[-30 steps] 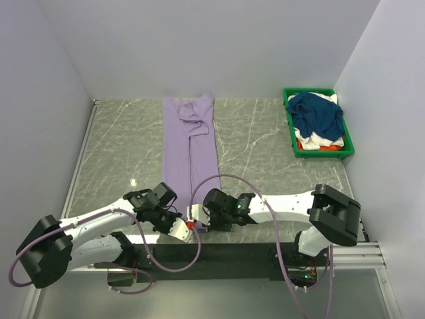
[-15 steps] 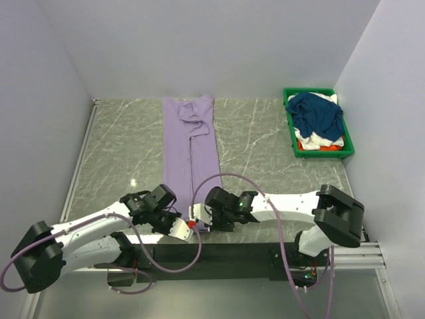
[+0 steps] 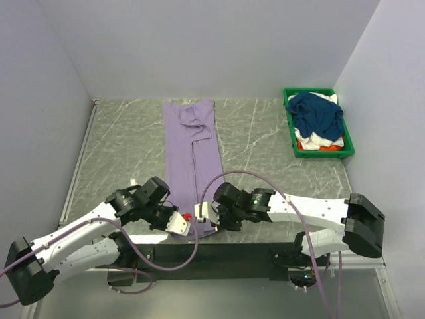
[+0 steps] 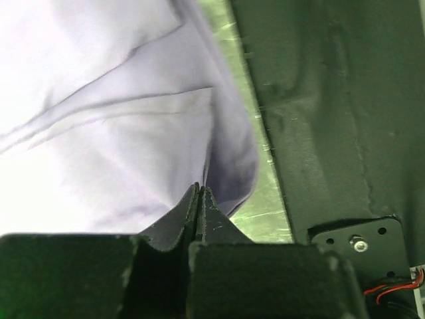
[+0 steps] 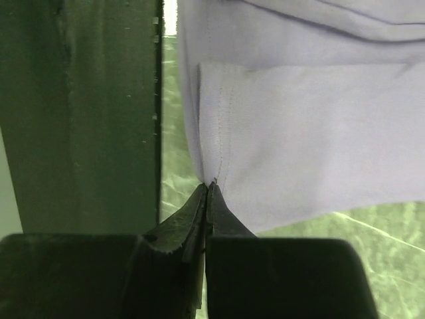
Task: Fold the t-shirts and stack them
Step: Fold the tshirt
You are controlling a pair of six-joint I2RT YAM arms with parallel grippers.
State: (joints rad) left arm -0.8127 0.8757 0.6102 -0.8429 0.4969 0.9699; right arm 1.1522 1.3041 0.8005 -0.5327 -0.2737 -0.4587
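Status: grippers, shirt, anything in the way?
Both shut on near hem of lavender shirt: left gripper, right gripper. Shirt folded lengthwise, flat. Aside, far right: green bin.

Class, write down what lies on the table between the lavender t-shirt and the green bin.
Nothing: in the top external view, only bare marble table separates the lavender t-shirt from the green bin.
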